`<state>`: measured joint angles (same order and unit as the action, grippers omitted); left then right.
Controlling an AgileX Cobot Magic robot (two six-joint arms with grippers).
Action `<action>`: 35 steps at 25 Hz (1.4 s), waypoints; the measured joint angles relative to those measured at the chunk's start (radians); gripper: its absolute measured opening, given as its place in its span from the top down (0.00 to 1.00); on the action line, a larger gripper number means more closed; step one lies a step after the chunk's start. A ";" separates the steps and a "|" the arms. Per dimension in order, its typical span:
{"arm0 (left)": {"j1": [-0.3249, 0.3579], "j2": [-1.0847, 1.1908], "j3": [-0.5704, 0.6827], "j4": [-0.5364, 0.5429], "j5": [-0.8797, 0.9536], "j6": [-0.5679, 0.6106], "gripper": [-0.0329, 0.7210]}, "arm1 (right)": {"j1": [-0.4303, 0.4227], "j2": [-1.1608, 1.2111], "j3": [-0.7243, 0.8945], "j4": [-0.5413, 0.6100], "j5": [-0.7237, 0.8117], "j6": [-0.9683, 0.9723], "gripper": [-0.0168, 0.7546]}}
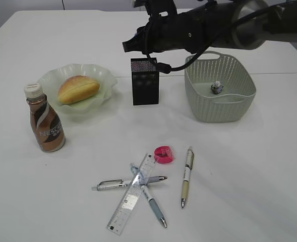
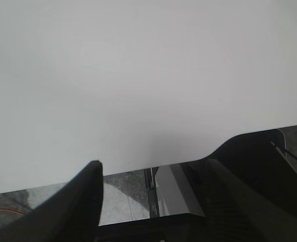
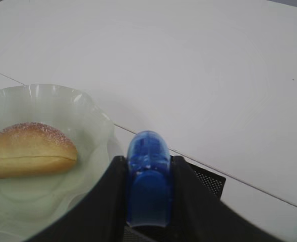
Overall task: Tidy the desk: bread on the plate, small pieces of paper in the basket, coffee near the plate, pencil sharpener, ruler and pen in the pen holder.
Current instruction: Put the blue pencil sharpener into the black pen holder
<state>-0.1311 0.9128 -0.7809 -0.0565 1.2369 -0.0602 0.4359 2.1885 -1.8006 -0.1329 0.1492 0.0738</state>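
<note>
My right gripper point(image 3: 147, 162) is shut on a blue translucent pencil sharpener point(image 3: 148, 151), held just above the black mesh pen holder point(image 3: 210, 177) point(image 1: 144, 80). In the exterior view the right gripper point(image 1: 129, 44) reaches across from the right. The bread point(image 1: 78, 89) lies on the green plate point(image 1: 100, 75), with the coffee point(image 1: 45, 125) standing in front of it. A pink crumpled piece of paper, the clear ruler point(image 1: 131, 194) and three pens point(image 1: 187, 176) lie at the front of the desk. One small piece of paper point(image 1: 217, 88) sits in the basket point(image 1: 219, 108). My left gripper point(image 2: 153, 169) is open and empty over the desk edge.
The ruler lies across two crossed pens point(image 1: 149, 195). The right arm point(image 1: 229, 22) spans the back of the desk above the basket. The left wrist view shows bare white desk point(image 2: 138, 75) and floor beyond its edge.
</note>
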 joint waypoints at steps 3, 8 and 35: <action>0.000 0.000 0.000 0.000 0.000 0.000 0.36 | 0.000 0.020 0.000 -0.026 -0.018 0.000 0.72; 0.000 0.000 0.000 0.000 0.000 0.000 0.37 | -0.013 0.033 0.000 -0.043 -0.074 -0.002 0.72; 0.000 0.000 0.000 -0.026 0.000 0.000 0.38 | -0.026 0.099 -0.002 -0.050 -0.104 -0.002 0.71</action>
<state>-0.1311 0.9128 -0.7809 -0.0826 1.2369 -0.0602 0.4099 2.2878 -1.8029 -0.1832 0.0453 0.0723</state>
